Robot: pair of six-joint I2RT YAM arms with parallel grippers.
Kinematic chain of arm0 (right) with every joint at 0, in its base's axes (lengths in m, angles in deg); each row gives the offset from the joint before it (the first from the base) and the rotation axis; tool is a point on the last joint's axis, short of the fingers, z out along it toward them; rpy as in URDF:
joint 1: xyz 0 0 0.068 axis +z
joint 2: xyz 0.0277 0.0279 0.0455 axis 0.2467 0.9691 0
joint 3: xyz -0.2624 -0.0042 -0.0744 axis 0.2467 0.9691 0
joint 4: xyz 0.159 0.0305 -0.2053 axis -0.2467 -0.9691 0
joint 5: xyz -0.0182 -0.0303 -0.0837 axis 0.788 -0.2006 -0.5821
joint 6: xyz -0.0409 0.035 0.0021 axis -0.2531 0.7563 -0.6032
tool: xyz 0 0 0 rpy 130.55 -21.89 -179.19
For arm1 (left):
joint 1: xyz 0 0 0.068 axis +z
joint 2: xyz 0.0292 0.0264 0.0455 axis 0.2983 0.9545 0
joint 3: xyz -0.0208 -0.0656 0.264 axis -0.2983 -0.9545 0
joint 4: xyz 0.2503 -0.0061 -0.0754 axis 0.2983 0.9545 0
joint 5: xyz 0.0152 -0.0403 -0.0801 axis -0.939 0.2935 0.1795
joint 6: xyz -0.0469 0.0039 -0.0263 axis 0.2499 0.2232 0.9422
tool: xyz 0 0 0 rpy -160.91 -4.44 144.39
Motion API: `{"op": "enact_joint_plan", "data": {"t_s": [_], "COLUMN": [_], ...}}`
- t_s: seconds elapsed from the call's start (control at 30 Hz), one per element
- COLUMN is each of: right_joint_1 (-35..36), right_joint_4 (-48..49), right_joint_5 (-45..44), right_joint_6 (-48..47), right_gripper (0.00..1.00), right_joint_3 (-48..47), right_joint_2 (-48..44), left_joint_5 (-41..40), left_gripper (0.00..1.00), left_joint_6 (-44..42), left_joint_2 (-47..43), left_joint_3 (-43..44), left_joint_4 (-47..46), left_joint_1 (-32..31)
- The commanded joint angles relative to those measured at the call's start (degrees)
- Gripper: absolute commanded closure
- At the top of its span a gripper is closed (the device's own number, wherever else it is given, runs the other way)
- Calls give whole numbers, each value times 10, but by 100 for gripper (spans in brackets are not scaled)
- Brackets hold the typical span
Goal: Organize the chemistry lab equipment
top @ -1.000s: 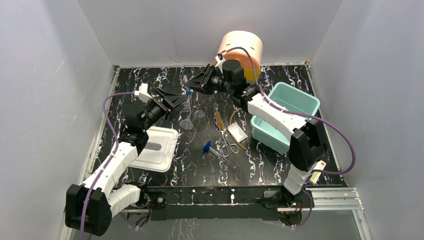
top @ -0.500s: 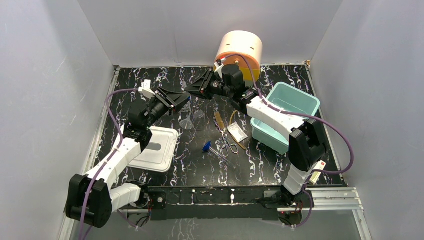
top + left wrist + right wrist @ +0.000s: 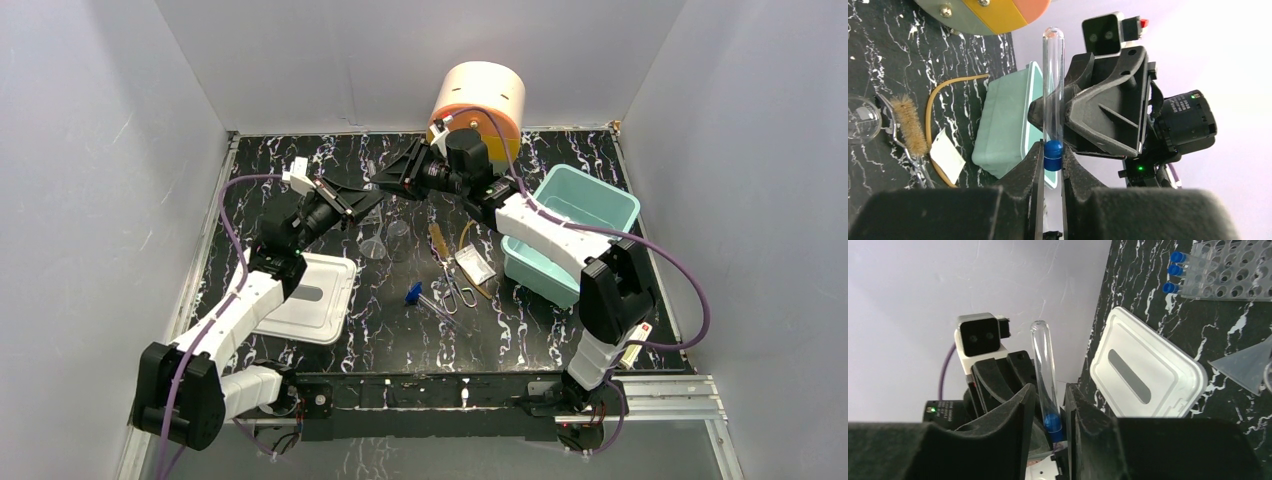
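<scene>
The left jaws clamp the tube (image 3: 1053, 90) by its blue cap; the right jaws stand slightly apart around it. From above it is barely discernible.

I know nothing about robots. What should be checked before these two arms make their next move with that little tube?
1. Left fingers pinched on the blue-capped tube: ok.
2. Right fingers clear of the tube: cannot tell; it sits between them.
3. Tube unbroken, cap on: ok.
4. Tube rack has free holes: ok.
5. Open path from tube to rack: cannot tell.
</scene>
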Motion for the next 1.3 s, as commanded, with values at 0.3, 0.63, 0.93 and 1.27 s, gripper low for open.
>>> {"op": "enact_joint_plan", "data": {"t_s": [0.3, 0.63, 0.93, 1.27], "right_joint_1": [-65, -71, -82, -90], "right_joint_4": [-89, -222, -217, -234], "right_joint_5": [171, 246, 265, 298], "right_joint_6": [-205, -255, -240, -246], "right_gripper": [30, 32, 51, 52], "right_joint_3": [-70, -114, -104, -125], "right_joint_2": [-34, -31, -27, -3], "left_joint_5": [158, 261, 276, 303], "left_gripper": [100, 100, 100, 100], "left_joint_6": [-279, -371, -402, -430], "left_joint_2": [-3, 50, 48, 42], "left_joint_3": [130, 209, 219, 222], "left_joint_4": [259, 373, 399, 426], "left_joint_1": [-2, -2, -2, -2]}}
